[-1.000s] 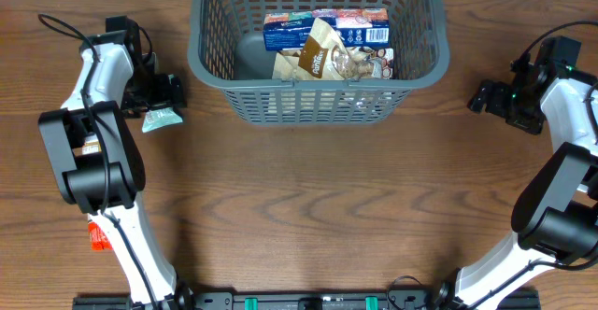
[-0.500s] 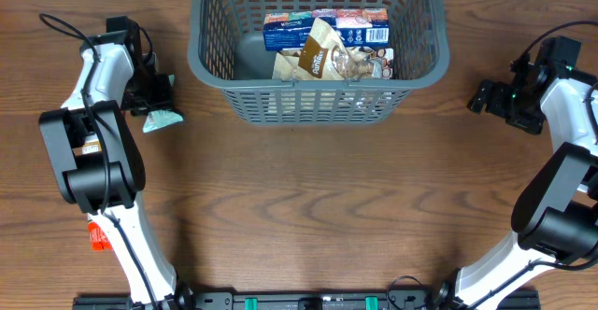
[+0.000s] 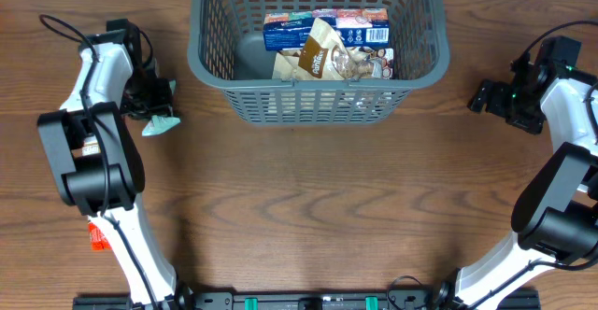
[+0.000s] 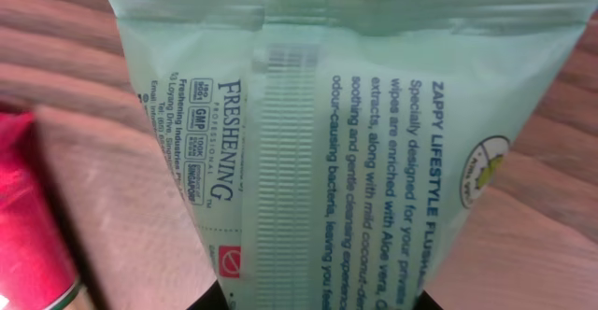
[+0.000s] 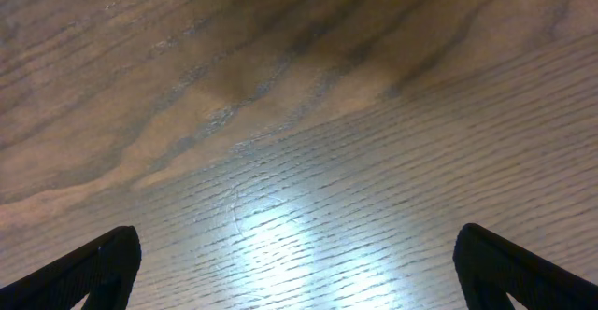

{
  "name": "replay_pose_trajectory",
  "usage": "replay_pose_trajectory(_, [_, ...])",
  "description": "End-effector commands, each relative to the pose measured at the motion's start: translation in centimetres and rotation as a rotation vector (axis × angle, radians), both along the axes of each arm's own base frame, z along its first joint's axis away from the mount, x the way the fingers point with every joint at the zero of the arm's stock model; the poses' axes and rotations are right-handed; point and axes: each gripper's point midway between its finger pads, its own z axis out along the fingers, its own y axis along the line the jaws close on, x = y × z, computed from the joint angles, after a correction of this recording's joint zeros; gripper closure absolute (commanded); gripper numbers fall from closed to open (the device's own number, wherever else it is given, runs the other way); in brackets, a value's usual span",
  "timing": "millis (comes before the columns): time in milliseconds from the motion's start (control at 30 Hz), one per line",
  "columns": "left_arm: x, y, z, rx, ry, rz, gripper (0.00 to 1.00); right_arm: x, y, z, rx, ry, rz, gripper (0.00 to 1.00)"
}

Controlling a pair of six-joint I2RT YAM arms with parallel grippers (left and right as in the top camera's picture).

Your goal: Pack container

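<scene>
While the left claw (image 3: 157, 105) is squeezing a soft green pack (image 3: 161, 123), the container (image 3: 318, 103) is sitting at the top middle of the overhead picture. Its long side is running left to right. A blue box (image 3: 327, 30) and a brown pouch (image 3: 313, 53) are lying inside it, toward the middle and right. The left part of its floor is showing bare.

The container is lying to the right of the left claw and a little higher in the frame. Its left wall is the part nearest to that claw. So I am thinking the pack is going to need to go up, then right, over that wall and down into the bare left part.

The left claw is at the upper left of the frame, pinched tight on the green pack. In the left wrist view the pack is filling most of the picture, with its middle seam running top to bottom, and a red thing (image 4: 28, 226) is peeking in at the lower left.

The right claw (image 3: 481, 98) is waiting at the right edge of the frame, spread wide and holding nothing. Only the brown table (image 3: 308, 198) is showing under it. It is well apart from the pack, so the left arm is the nearer one for this job.
</scene>
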Motion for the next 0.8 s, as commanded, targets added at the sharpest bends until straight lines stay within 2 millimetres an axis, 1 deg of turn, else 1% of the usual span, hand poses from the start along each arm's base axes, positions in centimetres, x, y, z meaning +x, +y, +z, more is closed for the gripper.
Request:
replay_pose_trajectory(0, [1.4,0.4,6.9,0.031,-0.171,0.027,0.94,-0.2,0.0,-0.3,-0.003,0.007,0.010,0.01])
replay_pose_trajectory(33, [1.4,0.4,8.2,0.036,-0.204,0.027,0.94,-0.2,0.0,-0.3,-0.003,0.008,0.010,0.01])
replay_pose_trajectory(100, [1.5,0.4,11.6,0.051,-0.287,0.027,0.94,-0.2,0.0,-0.3,-0.003,0.008,0.010,0.01])
replay_pose_trajectory(133, [1.5,0.4,12.9,0.057,-0.322,0.027,0.94,-0.2,0.0,-0.3,-0.003,0.008,0.009,0.01])
replay_pose_trajectory(267, [1.8,0.1,20.7,0.091,-0.555,0.018,0.94,-0.2,0.0,-0.3,-0.003,0.008,0.009,0.01])
replay_pose_trajectory(333, [1.8,-0.7,24.9,0.105,-0.691,0.000,0.94,-0.2,0.0,-0.3,-0.003,0.008,0.009,0.01])
replay_pose_trajectory(400, [1.6,-1.9,28.4,0.116,-0.801,-0.033,0.95,-0.2,0.0,-0.3,-0.002,0.008,0.009,0.01])
replay_pose_trajectory(433, [1.4,-2.8,30.1,0.120,-0.852,-0.062,0.94,-0.2,0.0,-0.3,-0.002,0.008,0.009,0.01])
replay_pose_trajectory(500, [1.1,-4.8,32.5,0.124,-0.930,-0.135,0.94,-0.2,0.0,-0.3,-0.002,0.008,0.009,0.01])
replay_pose_trajectory(567, [0.8,-7.6,34.1,0.132,-0.987,-0.256,0.94,-0.2,0.0,-0.3,-0.002,0.008,0.009,0.01])
replay_pose_trajectory(600, [0.6,-9.4,34.7,0.137,-1.011,-0.336,0.94,-0.2,0.0,-0.3,-0.002,0.007,0.009,0.01])
replay_pose_trajectory(667, [0.3,-13.0,35.2,0.155,-1.039,-0.519,0.94,-0.2,0.0,-0.3,-0.002,0.007,0.009,0.01])
replay_pose_trajectory(700, [0.0,-15.0,35.2,0.168,-1.049,-0.625,0.94,-0.2,0.0,-0.3,-0.002,0.007,0.009,0.01])
replay_pose_trajectory(767, [-0.4,-18.3,35.0,0.194,-1.063,-0.808,0.94,-0.2,0.0,-0.3,-0.002,0.008,0.009,0.01])
